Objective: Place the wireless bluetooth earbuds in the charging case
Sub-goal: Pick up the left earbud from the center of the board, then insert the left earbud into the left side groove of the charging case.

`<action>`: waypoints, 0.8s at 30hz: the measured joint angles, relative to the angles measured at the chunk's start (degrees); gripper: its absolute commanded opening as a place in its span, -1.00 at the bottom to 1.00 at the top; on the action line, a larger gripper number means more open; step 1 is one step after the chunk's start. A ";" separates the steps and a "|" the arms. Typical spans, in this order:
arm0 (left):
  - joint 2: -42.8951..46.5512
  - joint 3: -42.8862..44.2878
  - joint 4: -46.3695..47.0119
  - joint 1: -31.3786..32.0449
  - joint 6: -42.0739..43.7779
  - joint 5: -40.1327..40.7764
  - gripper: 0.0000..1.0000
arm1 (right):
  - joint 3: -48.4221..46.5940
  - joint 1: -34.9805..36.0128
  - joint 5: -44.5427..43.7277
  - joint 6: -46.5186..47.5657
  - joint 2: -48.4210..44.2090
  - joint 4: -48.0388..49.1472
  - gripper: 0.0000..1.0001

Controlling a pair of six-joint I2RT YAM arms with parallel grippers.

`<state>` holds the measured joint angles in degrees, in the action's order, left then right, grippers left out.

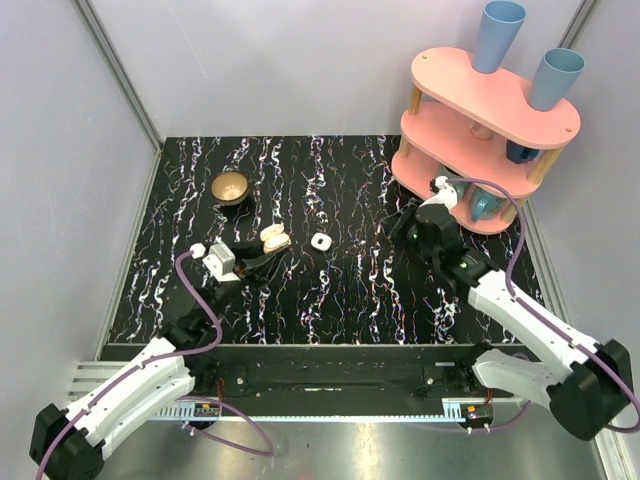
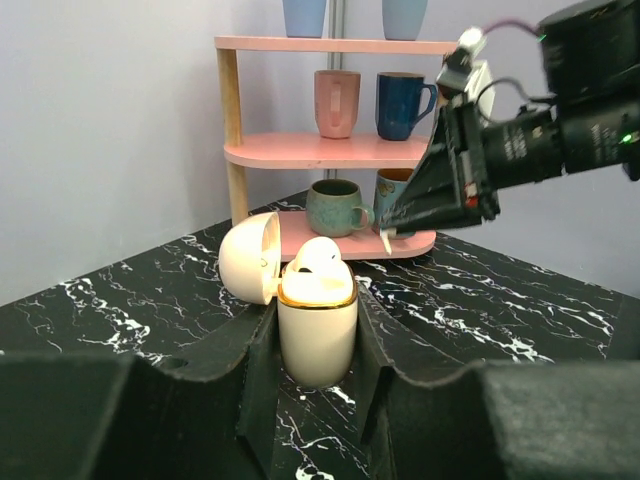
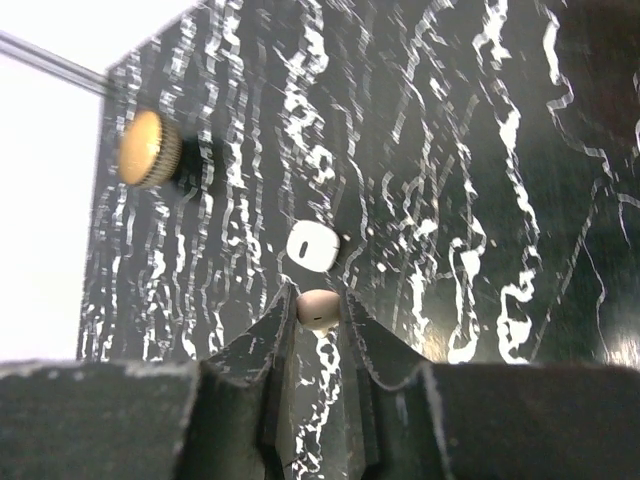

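Left wrist view: the left gripper point(image 2: 317, 312) clamps a cream charging case point(image 2: 317, 335) upright between its fingers. The case is glossy and egg-smooth, with a gold rim. Its domed lid point(image 2: 249, 257) hangs open to the gripper's left. A seated earbud point(image 2: 318, 257) pokes up from the case, so one bud appears to be in; whether the slot beside it is filled cannot be told.

Right wrist view: the right gripper point(image 3: 318, 303) pinches a held earbud point(image 3: 318, 311), tiny, rounded cream plastic, above the tabletop point(image 3: 480, 200), which is black with white marbling. Just beyond its fingertips lies a small white case point(image 3: 313, 245), rounded and apparently shut. Farther off, to its left, sits a brass-coloured bowl point(image 3: 150, 148).

Judging from this, the held earbud awaits insertion. Another bud is visible in the cream case.
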<state>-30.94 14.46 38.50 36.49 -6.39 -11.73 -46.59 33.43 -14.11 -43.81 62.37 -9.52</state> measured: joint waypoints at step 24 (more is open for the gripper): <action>-2.58 0.33 2.89 0.00 -2.29 -1.60 -1.00 | -3.89 16.28 -1.42 14.27 -8.90 13.44 -1.00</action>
<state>-33.52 14.79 41.39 36.49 -8.69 -13.32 -50.48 49.71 -15.53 -29.54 53.47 3.92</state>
